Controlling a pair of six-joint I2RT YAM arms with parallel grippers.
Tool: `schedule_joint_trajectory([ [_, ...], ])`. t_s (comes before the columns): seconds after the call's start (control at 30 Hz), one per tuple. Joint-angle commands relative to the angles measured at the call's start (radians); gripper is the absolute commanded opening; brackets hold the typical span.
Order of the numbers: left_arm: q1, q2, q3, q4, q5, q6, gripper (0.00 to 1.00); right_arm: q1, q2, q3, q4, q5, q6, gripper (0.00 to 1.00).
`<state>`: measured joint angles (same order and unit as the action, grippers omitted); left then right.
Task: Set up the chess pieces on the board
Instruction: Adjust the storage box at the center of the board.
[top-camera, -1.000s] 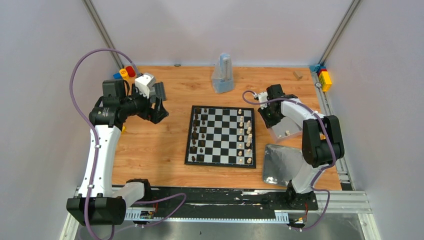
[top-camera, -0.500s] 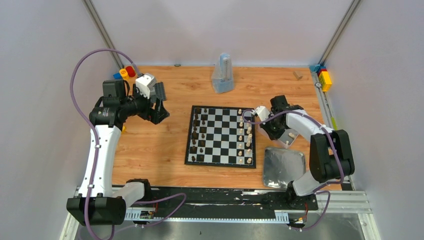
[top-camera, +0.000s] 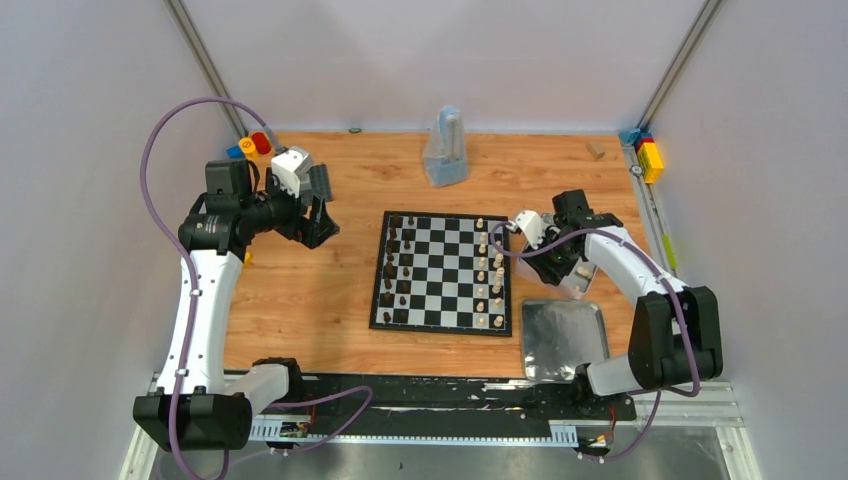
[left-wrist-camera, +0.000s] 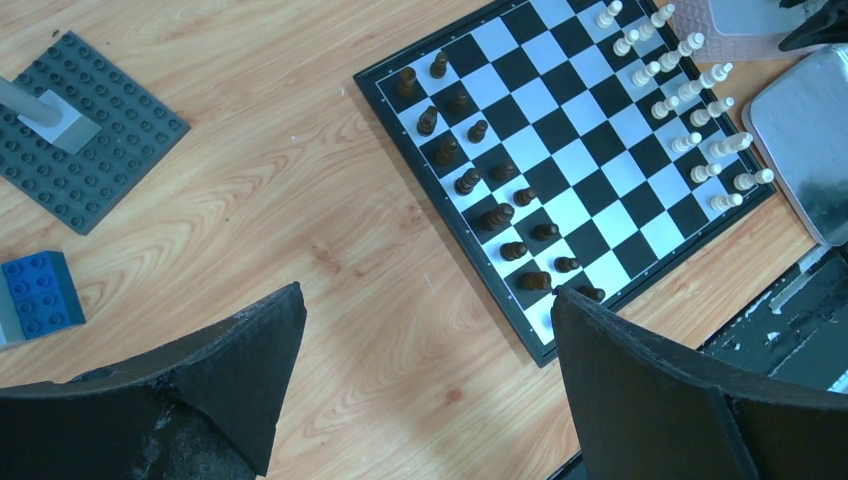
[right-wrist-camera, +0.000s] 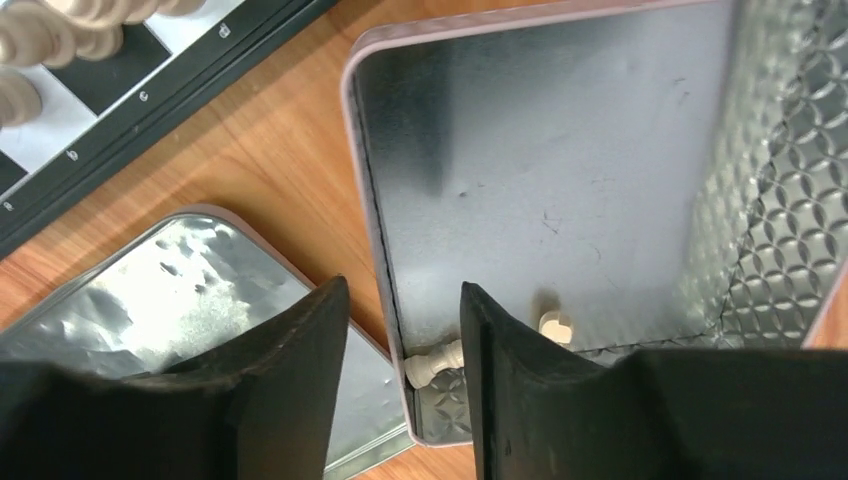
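Black-and-white checked chessboard (top-camera: 447, 272) at frame centre, dark brown chess pieces (top-camera: 396, 262) along its left side, cream chess pieces (top-camera: 492, 268) along its right, left tool (top-camera: 322, 208) wide open at middle left, right tool (right-wrist-camera: 402, 290) partly open, gripping nothing, above pinkish plastic tray (right-wrist-camera: 560, 150) holding two loose cream pieces (right-wrist-camera: 432, 365)

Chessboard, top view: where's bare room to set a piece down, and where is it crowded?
On the board, the middle columns between the dark pieces on its left and the pale pieces on its right are bare. So is the table left of it. Crowded: both piece columns, and the strip to its right, filled by two trays.
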<state>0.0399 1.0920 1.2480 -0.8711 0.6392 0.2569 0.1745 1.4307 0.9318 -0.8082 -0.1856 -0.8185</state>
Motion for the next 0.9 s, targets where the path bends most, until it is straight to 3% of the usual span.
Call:
schedule_joint_trajectory([
  [0.0,0.006,-0.004,0.001,0.016,0.023,0.021,1.0,-0.033,-0.033,0.078,0.002,-0.052,0.104,0.49],
  [0.2,0.006,0.005,0.004,0.019,0.032,0.021,1.0,-0.104,-0.03,0.13,0.025,0.013,0.253,0.54],
  [0.53,0.006,0.032,0.009,0.029,0.053,0.021,1.0,-0.12,0.123,0.123,0.082,0.256,0.21,0.54],
  [0.87,0.006,0.034,0.007,0.027,0.049,0.022,1.0,-0.122,0.222,0.123,0.097,0.339,0.154,0.53],
])
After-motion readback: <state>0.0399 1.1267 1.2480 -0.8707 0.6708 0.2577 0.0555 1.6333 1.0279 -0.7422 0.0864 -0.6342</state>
